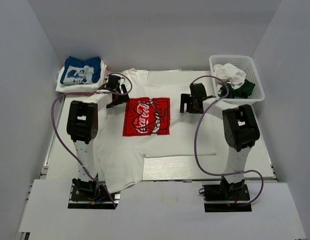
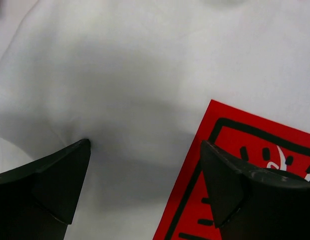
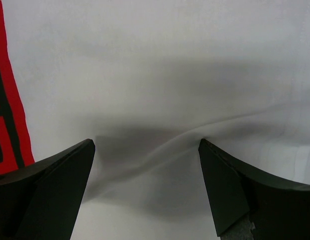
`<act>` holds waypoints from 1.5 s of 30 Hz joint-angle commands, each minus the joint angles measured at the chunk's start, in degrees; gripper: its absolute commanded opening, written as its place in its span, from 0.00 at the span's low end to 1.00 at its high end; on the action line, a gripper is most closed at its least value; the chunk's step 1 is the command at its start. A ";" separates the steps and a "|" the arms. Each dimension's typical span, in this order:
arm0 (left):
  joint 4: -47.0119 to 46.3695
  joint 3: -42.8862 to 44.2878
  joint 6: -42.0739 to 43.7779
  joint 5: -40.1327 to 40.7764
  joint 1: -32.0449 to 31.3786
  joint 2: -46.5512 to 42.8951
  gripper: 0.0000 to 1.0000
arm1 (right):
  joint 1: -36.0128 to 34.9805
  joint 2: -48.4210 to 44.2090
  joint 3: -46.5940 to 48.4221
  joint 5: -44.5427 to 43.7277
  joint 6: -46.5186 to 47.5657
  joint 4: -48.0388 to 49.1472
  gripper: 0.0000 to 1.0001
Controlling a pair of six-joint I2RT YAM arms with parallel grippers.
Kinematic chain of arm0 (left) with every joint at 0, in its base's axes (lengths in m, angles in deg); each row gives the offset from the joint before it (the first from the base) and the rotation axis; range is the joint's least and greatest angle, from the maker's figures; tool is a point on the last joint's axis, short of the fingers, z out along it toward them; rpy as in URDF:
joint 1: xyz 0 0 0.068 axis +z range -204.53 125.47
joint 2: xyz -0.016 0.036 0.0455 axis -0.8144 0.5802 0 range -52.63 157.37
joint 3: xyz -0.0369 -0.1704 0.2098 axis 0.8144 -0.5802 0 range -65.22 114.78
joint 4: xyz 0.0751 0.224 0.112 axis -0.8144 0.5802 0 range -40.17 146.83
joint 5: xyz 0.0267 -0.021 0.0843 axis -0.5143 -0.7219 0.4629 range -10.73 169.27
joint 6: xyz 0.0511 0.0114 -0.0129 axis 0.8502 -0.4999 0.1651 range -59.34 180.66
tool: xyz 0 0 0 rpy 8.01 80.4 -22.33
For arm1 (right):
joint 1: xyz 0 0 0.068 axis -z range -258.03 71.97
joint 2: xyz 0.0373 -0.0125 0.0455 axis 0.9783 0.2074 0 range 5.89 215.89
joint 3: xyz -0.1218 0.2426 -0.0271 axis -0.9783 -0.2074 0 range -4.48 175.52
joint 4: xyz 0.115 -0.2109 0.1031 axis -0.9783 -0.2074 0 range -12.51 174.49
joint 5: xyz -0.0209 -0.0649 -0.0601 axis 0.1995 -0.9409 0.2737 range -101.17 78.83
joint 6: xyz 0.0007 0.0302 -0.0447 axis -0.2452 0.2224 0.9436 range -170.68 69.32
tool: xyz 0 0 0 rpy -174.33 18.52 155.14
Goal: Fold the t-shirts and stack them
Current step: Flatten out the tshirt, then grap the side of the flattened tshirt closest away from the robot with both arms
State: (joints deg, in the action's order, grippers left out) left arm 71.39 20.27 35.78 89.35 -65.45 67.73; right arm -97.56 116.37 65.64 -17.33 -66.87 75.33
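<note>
I have the large white t-shirt spread face up across the middle of the table, collar toward the left of the frame, its red square logo a little left of centre. The shirt's side edge runs straight to the right of the lower left sleeve, and ribbed table surface shows below it. The left gripper is down on the shirt just off the logo's upper left corner. In the left wrist view its jaws stand wide apart, with white cloth between them and the red print at lower right under the right-hand finger; nothing is pinched. The right gripper sits on the shirt just right of the logo, also spread wide, with a soft crease of white cloth running between its fingertips and the red edge at the far left of that view. In the upper left corner a folded blue t-shirt with white cartoon print lies on top of folded white ones. In the upper right a white basket holds crumpled white cloth and dark green cloth.
</note>
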 commanded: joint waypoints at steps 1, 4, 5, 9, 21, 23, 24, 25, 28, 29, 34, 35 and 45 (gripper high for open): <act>2.87 5.79 -2.10 -1.12 0.99 4.96 1.00 | 1.85 6.40 6.57 -2.54 -1.13 -4.79 0.90; 6.38 13.96 -2.63 -2.18 0.99 11.27 1.00 | 3.26 10.80 12.64 -4.30 -0.61 -7.61 0.90; 7.26 16.17 -2.63 -2.18 0.99 12.70 1.00 | 3.53 11.51 13.80 -4.31 -0.43 -8.05 0.90; 10.08 25.50 -2.63 -2.70 0.99 17.71 1.00 | 4.85 17.04 23.46 -1.95 2.55 -10.94 0.90; 14.31 8.49 -2.70 -3.40 -1.65 -12.81 1.00 | 1.87 -7.18 7.41 1.05 6.17 -3.95 0.90; 10.80 -3.26 -6.47 -4.72 -2.27 -22.48 1.00 | 1.51 -16.92 0.83 1.84 3.38 4.23 0.90; 10.09 -14.02 -7.45 -6.73 -2.96 -31.41 1.00 | 1.69 -20.79 -7.21 1.67 2.57 6.34 0.90; 10.08 -19.00 -8.16 -8.05 -2.97 -35.59 1.00 | 1.60 -22.39 -9.37 0.80 1.78 6.88 0.90; 13.93 -33.08 -12.20 -11.13 -4.29 -48.75 1.00 | 1.69 -29.17 -18.42 -0.79 -2.97 10.29 0.90; 15.60 -35.81 -13.51 -11.66 -4.81 -51.60 1.00 | 1.69 -30.31 -20.80 -0.09 -5.24 10.75 0.90; 20.53 -49.71 -18.70 -22.56 -6.65 -68.04 1.00 | 1.95 -38.22 -25.56 1.67 -7.36 11.63 0.90; 21.67 -52.07 -19.23 -23.96 -6.66 -71.71 1.00 | 1.78 -38.66 -25.83 2.37 -7.89 11.72 0.90; 19.57 -67.64 -23.81 -30.57 -9.03 -75.79 0.94 | 2.21 -42.18 -28.73 -0.61 -9.39 9.26 0.90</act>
State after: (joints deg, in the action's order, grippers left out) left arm 93.45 -45.65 13.31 60.81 -73.41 -8.53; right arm -95.68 76.06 37.58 -15.97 -74.95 83.43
